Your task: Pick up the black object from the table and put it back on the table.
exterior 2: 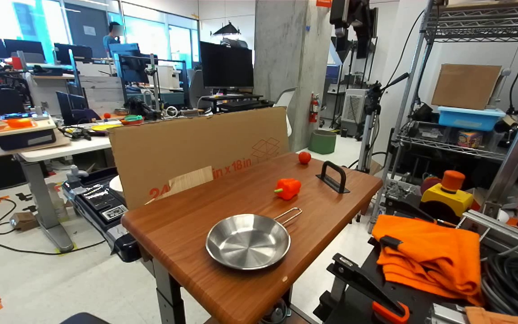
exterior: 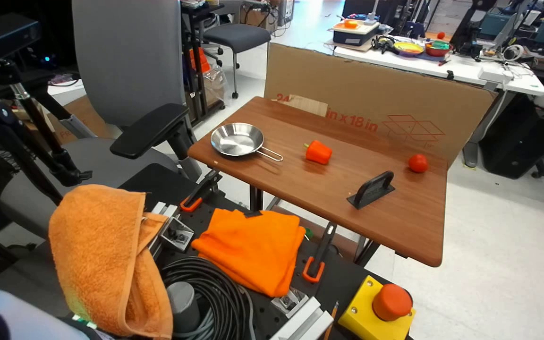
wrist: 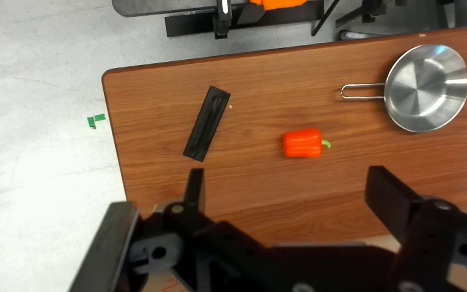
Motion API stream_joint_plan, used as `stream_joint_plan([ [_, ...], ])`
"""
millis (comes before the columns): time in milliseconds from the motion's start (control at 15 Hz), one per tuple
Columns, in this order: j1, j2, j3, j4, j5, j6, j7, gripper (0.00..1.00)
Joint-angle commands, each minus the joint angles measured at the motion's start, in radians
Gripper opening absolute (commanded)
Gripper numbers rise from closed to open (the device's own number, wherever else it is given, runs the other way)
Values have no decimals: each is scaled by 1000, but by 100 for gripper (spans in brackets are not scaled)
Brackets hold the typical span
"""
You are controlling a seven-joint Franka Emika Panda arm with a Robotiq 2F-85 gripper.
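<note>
The black object, a long flat base with a raised arched handle, stands on the table in both exterior views [exterior: 370, 191] [exterior 2: 343, 180]. From above, in the wrist view, the black object [wrist: 207, 123] shows as a slanted narrow strip. Brown wood grain covers the table [exterior: 291, 182] [exterior 2: 173, 234] [wrist: 253, 190]. High over it, my gripper [wrist: 285, 169] is spread wide and nothing lies between its fingers [wrist: 391, 198]. The black object appears just beyond the left fingertip, apart from it. Dark hardware hangs at the top of an exterior view; it is my gripper.
A steel pan [exterior: 237, 139] [exterior 2: 247, 240] [wrist: 426, 87] and an orange pepper [exterior: 318, 152] [exterior 2: 288, 188] [wrist: 303, 143] share the tabletop. A red tomato [exterior: 418, 163] [exterior 2: 304, 157] sits near one corner. A cardboard panel [exterior: 371, 89] [exterior 2: 200, 144] stands along the long edge.
</note>
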Motion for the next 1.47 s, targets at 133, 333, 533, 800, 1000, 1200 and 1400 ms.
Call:
stream_joint_plan([
  [133,-32,43,6,65,23,-9,108,100],
  [333,-38,30,7,43,34,64,105,100],
  [533,-32,17,15,1,6,150,48,100],
  [800,-29,19,27,-63,-8,221,-53,100],
  [1000,-30,29,32,-103,-8,259,-118,100],
  [1200,-31,40,33,-123,-7,269,-168,100],
  [1400,-36,64,31,-139,12,266,-214,100],
])
